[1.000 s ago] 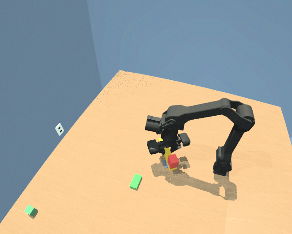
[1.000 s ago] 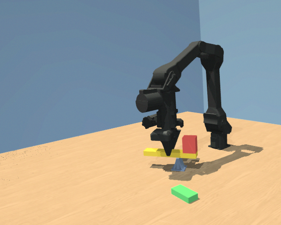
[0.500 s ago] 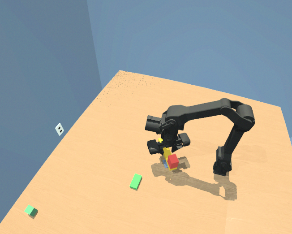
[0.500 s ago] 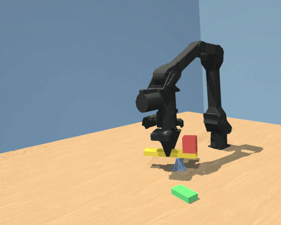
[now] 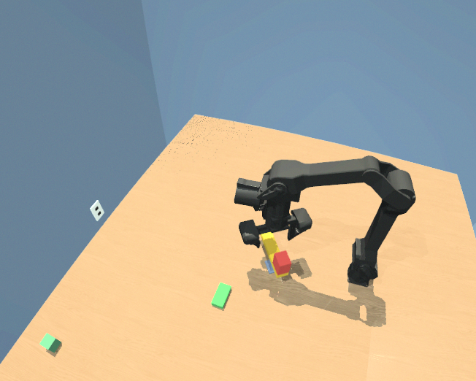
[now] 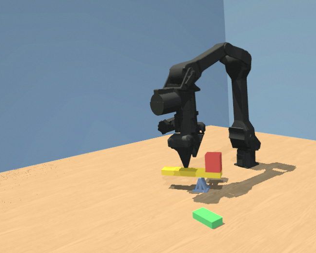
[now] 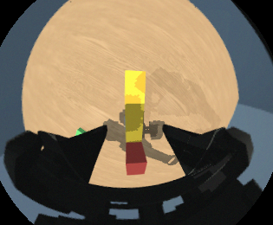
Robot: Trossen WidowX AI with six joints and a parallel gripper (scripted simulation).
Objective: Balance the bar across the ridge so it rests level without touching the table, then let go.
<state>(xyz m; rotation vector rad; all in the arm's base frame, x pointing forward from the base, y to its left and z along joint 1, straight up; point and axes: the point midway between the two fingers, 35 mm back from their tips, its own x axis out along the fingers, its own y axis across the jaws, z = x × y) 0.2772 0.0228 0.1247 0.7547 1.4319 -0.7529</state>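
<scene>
The yellow bar (image 5: 269, 244) (image 6: 191, 172) (image 7: 134, 107) carries a red block (image 5: 282, 262) (image 6: 213, 162) (image 7: 136, 158) at one end. It rests across the small blue ridge (image 5: 269, 266) (image 6: 200, 186). In the exterior view it looks about level, with both ends off the table. My gripper (image 5: 273, 236) (image 6: 185, 165) (image 7: 135, 127) is open. Its fingers stand wide on either side of the bar's middle, apart from it, with the tips a little above the bar.
A flat green block (image 5: 221, 295) (image 6: 207, 217) (image 7: 80, 131) lies on the table in front of the ridge. A small green cube (image 5: 50, 342) sits near the table's near left corner. The arm's base (image 5: 361, 270) (image 6: 245, 157) stands to the right of the ridge.
</scene>
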